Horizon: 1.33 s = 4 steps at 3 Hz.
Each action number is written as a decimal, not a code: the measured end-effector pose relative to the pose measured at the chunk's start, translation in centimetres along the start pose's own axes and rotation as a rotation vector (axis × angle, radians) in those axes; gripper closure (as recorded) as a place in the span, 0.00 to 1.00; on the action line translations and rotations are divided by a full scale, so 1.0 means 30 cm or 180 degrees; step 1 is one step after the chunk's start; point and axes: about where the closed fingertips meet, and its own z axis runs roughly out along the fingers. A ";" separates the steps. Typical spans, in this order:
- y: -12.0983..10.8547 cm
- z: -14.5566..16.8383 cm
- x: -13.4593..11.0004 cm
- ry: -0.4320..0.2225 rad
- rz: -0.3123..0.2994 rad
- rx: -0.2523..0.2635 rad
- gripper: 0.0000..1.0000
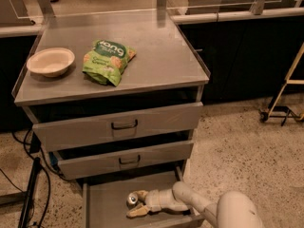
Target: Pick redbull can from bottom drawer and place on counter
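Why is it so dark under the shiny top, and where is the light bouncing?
Camera view: the counter catches a soft sheen near its back; deep shadow fills the gaps above the upper drawers; the bottom drawer is dim, yet the can glints at the gripper.

My one camera sits high in front of the grey steel three-drawer cabinet (118,127), looking steeply down and forward over its flat brushed-steel counter (156,56). It stands near enough that my white arm (199,204) crosses the lower right corner, my two-finger gripper (137,203) spread open inside the shallow grey bottom drawer (107,210).
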 end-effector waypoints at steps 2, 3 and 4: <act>0.000 0.000 0.000 0.0000 0.0000 -0.0001 0.84; 0.000 0.000 0.000 0.0000 0.0000 0.0000 1.00; 0.019 -0.008 -0.056 -0.0023 -0.0061 0.0063 1.00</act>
